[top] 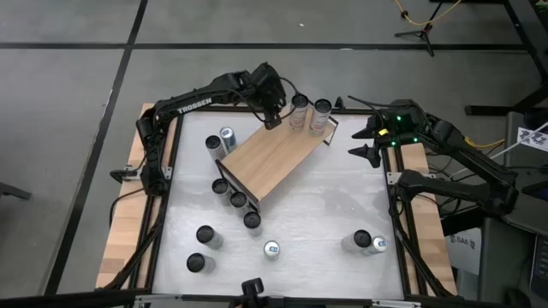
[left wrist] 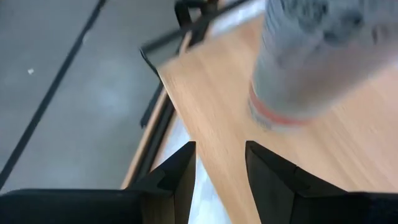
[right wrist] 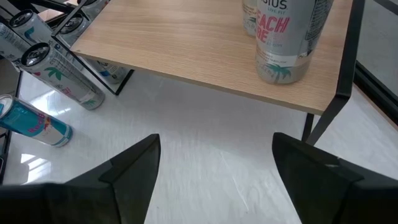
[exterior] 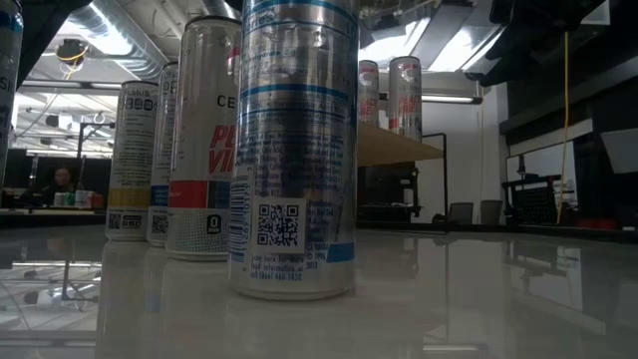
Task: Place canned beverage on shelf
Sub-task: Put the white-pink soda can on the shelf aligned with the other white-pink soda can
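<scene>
The shelf (top: 274, 158), a light-brown board on black frame ends, stands slantwise on the white table. Two silver cans (top: 299, 107) (top: 321, 111) stand upright on its far right end, as the right wrist view (right wrist: 292, 37) also shows. My left gripper (top: 272, 115) hovers over the shelf's far edge just left of the nearer can (left wrist: 323, 56), open by a narrow gap (left wrist: 221, 152) with nothing between the fingers. At the table's right edge my right gripper (top: 368, 141) waits open (right wrist: 214, 149), facing the shelf (right wrist: 186, 43).
Several more cans stand on the table: two left of the shelf (top: 221, 139), a row along its near left corner (top: 238, 199), others toward the near edge (top: 205, 235) (top: 272, 249) (top: 370, 242). One of them stands large in the low view (exterior: 294, 150). Bare board lies in the shelf's middle.
</scene>
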You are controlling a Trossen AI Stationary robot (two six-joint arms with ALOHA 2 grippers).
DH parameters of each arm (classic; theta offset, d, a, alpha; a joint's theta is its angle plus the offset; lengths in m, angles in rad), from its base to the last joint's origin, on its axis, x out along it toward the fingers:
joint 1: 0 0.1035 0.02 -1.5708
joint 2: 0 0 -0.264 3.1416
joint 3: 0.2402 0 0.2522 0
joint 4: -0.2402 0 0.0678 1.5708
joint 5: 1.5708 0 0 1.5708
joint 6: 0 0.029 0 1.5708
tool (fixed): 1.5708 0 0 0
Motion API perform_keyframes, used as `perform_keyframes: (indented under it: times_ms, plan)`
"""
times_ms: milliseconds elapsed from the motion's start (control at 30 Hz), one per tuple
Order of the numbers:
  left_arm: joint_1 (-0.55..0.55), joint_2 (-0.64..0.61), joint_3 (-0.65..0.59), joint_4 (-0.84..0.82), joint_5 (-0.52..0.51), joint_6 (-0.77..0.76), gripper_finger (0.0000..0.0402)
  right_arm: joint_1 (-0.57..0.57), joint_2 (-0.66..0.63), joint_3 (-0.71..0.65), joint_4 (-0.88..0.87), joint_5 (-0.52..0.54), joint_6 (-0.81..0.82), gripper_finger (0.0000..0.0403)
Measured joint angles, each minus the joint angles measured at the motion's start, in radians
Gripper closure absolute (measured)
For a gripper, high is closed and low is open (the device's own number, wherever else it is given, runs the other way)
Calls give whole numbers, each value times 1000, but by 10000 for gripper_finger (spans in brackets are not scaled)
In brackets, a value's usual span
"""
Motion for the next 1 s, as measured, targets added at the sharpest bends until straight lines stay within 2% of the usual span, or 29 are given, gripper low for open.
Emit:
perform_keyframes:
  times_ms: [200, 1000]
  plan:
    - [-22, 0, 0, 30, 44, -1, 271, 0, 0, 0, 0, 0, 0, 98]
    - [-56, 40, 0, 208, 49, 0, 271, 0, 0, 0, 0, 0, 0, 98]
